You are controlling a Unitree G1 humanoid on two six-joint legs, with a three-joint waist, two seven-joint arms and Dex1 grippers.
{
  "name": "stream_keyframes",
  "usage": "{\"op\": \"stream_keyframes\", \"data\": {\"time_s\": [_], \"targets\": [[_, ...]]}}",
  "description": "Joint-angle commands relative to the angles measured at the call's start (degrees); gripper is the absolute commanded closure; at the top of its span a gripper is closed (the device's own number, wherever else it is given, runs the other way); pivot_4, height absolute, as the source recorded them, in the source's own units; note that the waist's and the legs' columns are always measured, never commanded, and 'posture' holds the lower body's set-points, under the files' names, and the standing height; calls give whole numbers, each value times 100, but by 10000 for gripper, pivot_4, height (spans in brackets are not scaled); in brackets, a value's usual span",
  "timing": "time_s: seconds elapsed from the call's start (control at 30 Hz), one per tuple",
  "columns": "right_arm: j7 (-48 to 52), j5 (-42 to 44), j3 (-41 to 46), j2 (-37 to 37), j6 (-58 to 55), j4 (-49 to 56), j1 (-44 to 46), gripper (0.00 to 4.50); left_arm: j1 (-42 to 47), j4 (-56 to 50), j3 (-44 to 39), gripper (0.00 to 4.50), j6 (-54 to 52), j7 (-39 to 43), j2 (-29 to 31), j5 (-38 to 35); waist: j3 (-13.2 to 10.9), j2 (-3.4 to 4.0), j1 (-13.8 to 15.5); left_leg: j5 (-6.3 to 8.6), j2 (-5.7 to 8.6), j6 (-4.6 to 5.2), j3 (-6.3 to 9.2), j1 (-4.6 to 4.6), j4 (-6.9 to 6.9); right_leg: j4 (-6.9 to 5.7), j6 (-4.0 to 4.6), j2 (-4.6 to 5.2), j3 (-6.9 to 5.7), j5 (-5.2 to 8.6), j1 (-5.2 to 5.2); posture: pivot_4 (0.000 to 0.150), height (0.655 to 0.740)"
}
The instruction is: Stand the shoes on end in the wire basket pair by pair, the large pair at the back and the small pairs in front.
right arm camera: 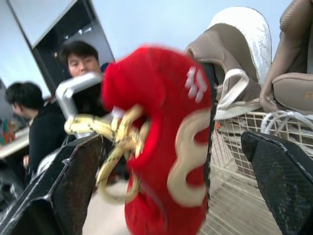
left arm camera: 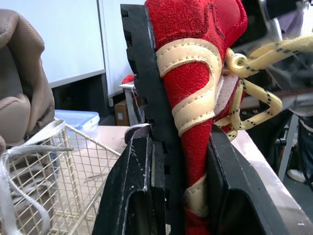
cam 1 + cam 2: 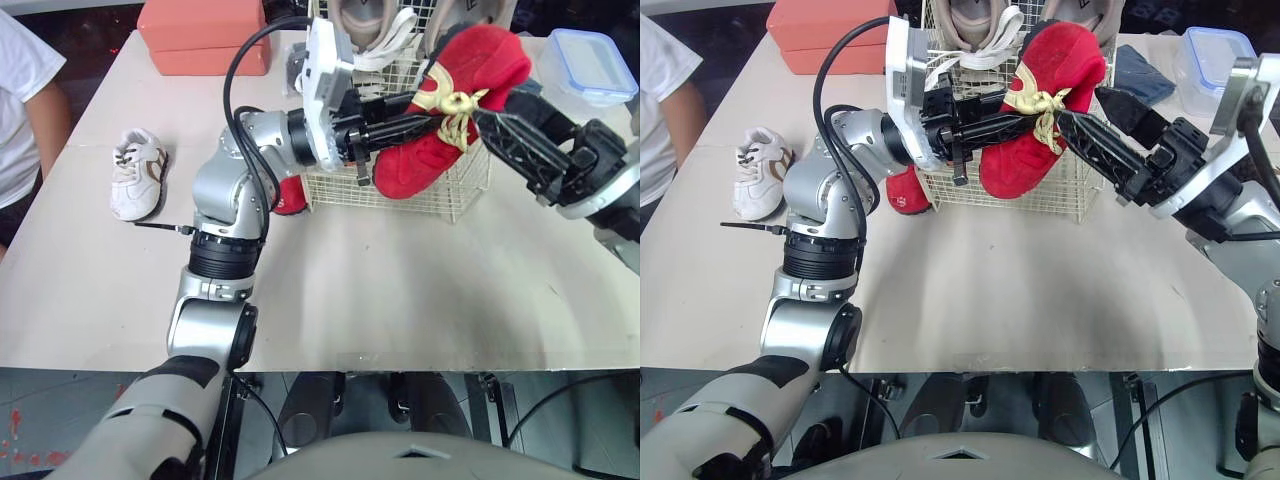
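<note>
Red shoe [image 3: 480, 60] with gold laces [image 3: 455, 110] hangs in the air at the front of the wire basket [image 3: 462, 203], heel up and toe down. In the head views it covers part of the basket's front wall; whether it touches the wire cannot be told. The left hand [image 3: 420, 125] reaches across from the left and pinches the red shoe. In the left wrist view one black finger [image 2: 134, 186] lies against the dark sole and the other presses on the red upper.

The right hand [image 3: 1082, 103] comes in from the right with its two fingers spread wide. In the right wrist view the shoe hangs between them, and the knot of the laces sits just beside one finger [image 1: 73, 171].

A large beige pair [image 3: 365, 25] with white laces stands on end at the back of the basket. A second red shoe [image 3: 290, 197] lies on the surface [image 3: 400, 300] against the basket's left side, partly hidden by the left arm. A small white shoe [image 3: 137, 172] lies well apart on the left of the surface.

A pink box [image 3: 205, 35] sits at the far edge, and a clear container [image 3: 590, 65] with a blue-rimmed lid sits at the far right. A person's white sleeve [image 3: 25, 100] shows at the left.
</note>
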State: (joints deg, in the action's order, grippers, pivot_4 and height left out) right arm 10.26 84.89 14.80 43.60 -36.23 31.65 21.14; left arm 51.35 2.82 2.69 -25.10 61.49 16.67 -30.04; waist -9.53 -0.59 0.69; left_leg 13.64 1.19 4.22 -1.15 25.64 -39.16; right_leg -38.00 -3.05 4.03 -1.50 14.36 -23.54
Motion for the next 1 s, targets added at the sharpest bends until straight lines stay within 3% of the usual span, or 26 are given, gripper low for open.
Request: {"op": "stream_keyframes", "data": {"time_s": [0.03,0.2,0.23,0.33,0.5,0.7,1.0], "targets": [[-130,78,43,16,-74,229,100,18281,67,-135,-48,38707,166,27,13,-51,0,0,23,1,1,1,0,1,0,0,0,0,-1,0,0,1500,7400],[-124,-201,39,0,-98,221,85,41833,39,-140,-60,38710,76,-37,89,-38,0,0,10,5,3,9,0,3,-1,0,0,-1,-4,0,0,1500,7400],[-145,-278,43,-22,-72,205,97,44929,21,-172,-69,33712,59,-35,113,-49,0,0,9,5,3,9,1,3,-1,-1,0,-2,-4,0,0,1500,7400],[-134,-530,70,-62,-3,181,162,45000,-97,-487,19,21343,-281,253,346,-254,0,0,-1,5,2,9,1,3,-1,0,0,-3,-4,0,0,1500,7400],[-212,-933,177,-102,108,-8,612,45000,-148,-607,-111,729,-258,-82,753,68,0,0,-11,5,1,8,1,2,-1,-2,-1,-4,-3,0,-2,1500,7400],[-779,-1871,69,-563,379,-534,1620,45000,-41,-688,-384,729,-790,81,1908,6,1,2,-81,4,-1,7,-2,2,7,-6,0,-11,-2,0,-13,1500,7400],[-1235,-3711,-570,-927,312,-921,1776,45000,283,-1300,-373,729,-1751,-735,2236,15,1,1,7,5,9,7,2,7,7,-2,0,-6,-6,0,-11,1500,7400]]}}
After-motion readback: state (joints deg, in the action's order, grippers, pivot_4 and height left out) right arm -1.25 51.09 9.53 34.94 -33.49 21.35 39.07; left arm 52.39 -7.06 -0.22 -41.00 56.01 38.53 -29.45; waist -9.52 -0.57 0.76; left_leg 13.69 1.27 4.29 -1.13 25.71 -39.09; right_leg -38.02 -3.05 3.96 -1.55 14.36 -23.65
